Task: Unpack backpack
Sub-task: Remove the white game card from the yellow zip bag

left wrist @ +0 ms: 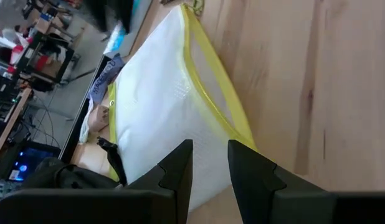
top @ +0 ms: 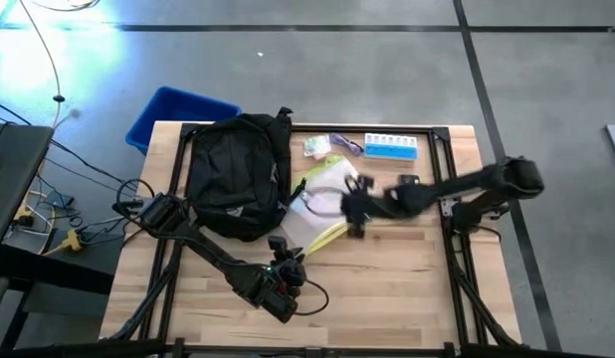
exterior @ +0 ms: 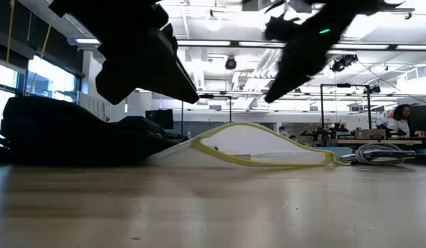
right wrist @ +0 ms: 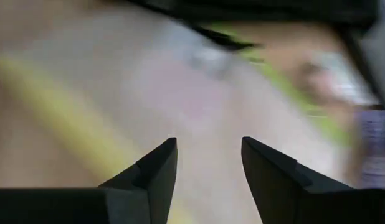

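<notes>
Hovering over the clear pouch [top: 322,204], right gripper [top: 353,206] has fingers spread, empty; backpack [top: 238,174] lies left of the pouch on the surface, long axis front-to-back. Left gripper [top: 285,285], fingers apart w/ nothing between, sits nearer the backpack

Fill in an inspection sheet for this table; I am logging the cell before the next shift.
Surface: pale wooden table, black frame.
Job's things: large black fabric backpack at the far left; clear pouch with yellow edge beside it.
Clutter: blue pill box, small packets, blue plastic bin beyond the table.
Grippers: left gripper low, near edge, fingers apart, empty; right gripper above the pouch, fingers apart.
Cables: on the floor at left.
Surroundings: workshop benches; a person seated far off.
</notes>
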You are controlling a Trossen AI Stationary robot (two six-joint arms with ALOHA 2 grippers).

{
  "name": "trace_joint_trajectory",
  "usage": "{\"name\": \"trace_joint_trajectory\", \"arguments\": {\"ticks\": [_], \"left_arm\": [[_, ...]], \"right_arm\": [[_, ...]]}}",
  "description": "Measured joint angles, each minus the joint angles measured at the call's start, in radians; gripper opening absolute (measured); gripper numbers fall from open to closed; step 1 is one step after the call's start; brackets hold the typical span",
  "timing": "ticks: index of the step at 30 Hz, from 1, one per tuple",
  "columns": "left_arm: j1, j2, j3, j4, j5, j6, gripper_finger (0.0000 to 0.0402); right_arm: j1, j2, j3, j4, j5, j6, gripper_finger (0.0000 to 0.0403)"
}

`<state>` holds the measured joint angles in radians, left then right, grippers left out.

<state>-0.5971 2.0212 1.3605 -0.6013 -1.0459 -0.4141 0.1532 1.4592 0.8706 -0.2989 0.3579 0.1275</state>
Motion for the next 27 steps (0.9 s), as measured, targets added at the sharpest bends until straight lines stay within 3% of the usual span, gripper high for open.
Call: {"name": "trace_joint_trajectory", "arguments": {"ticks": [6, 9, 18, 23, 27], "left_arm": [[0.007, 0.000, 0.000, 0.000, -0.035, 0.005, 0.0083], [0.022, 0.000, 0.000, 0.000, -0.036, -0.004, 0.0083], [0.075, 0.000, 0.001, -0.064, -0.055, -0.019, 0.0083], [0.089, 0.000, 0.001, -0.219, -0.070, -0.163, 0.0083], [0.093, 0.000, 0.001, -0.283, -0.057, -0.252, 0.0083]], "right_arm": [[0.242, 0.002, -0.293, 0.645, -0.028, 0.087, 0.0154], [0.283, 0.039, -0.358, 0.790, -0.024, 0.051, 0.0154], [0.136, 0.241, -0.280, 0.798, -0.042, 0.044, 0.0154], [0.065, 0.324, -0.186, 0.784, 0.016, -0.063, 0.0154], [0.003, 0.356, -0.098, 0.652, 0.000, -0.082, 0.0171]]}}
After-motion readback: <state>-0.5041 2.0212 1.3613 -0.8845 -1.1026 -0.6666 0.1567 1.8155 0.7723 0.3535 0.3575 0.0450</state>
